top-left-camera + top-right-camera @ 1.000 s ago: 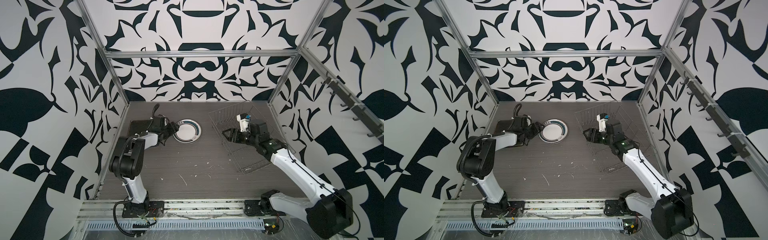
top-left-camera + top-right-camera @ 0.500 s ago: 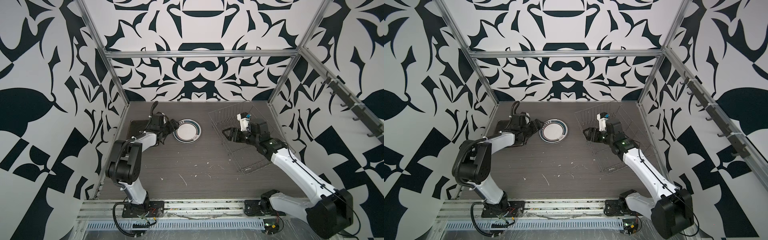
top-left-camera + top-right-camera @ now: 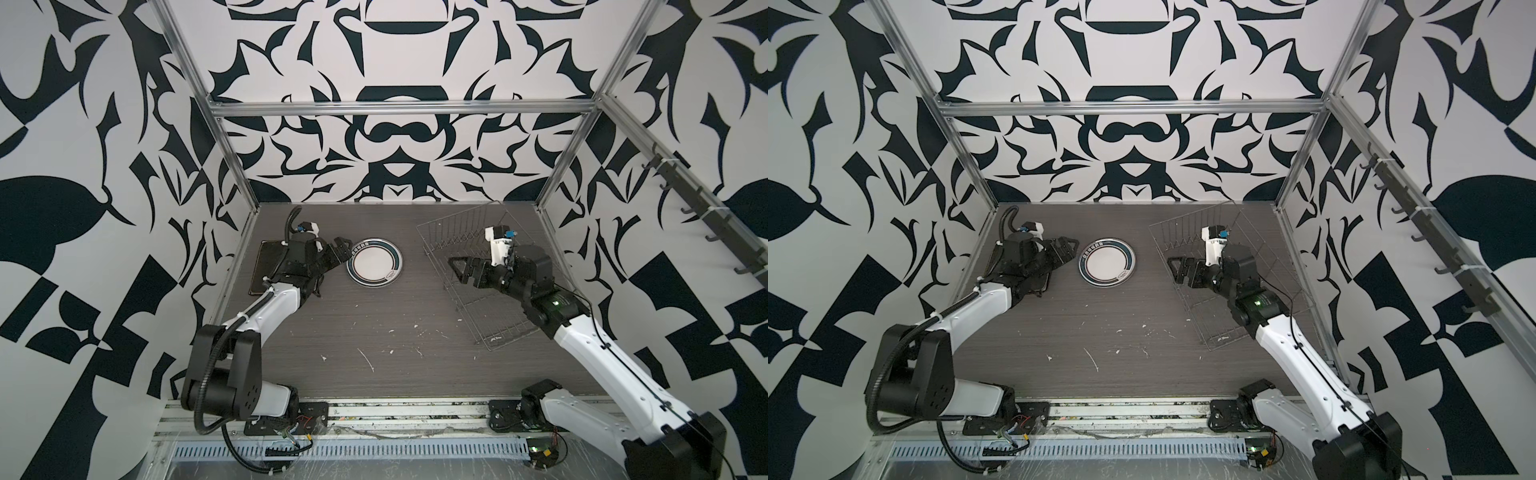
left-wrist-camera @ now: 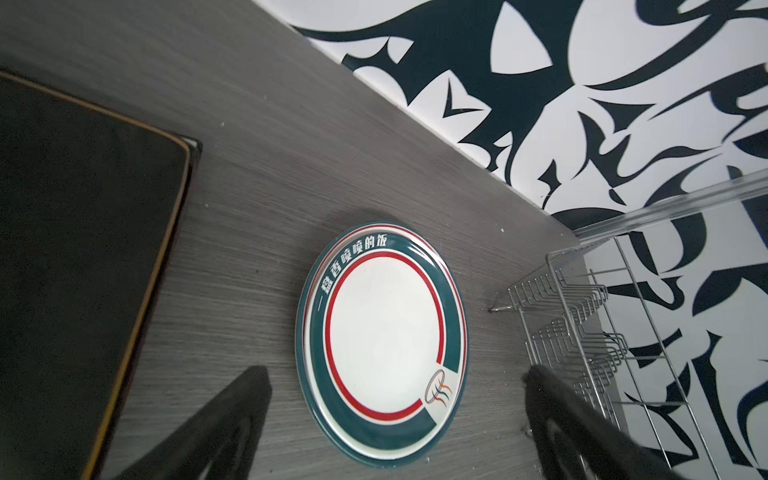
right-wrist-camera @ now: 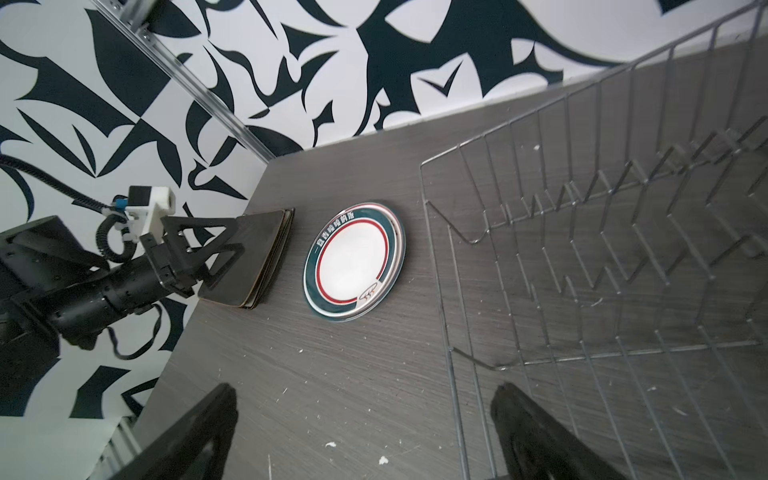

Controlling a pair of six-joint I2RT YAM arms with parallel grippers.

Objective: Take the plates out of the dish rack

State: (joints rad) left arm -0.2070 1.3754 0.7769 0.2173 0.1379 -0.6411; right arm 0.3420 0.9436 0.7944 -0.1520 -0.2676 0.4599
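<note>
Lying flat on the table, the round plates are stacked at rear centre, clear of the rack, which is set at the right. The left gripper is positioned well above and left of the stack's left rim, not touching it. Its jaws are spread wide and nothing is held. In the left wrist view the round plates are seen ahead of the fingers, in line with the gap. The square plates, black on top, are stacked at the table's left edge and partly covered by the left arm. The right gripper is held over the rack's left side, jaws likewise spread, nothing gripped. In the right wrist view the rack side wire is seen running between the fingers, with the round plates well ahead and the square plates beside them.
</note>
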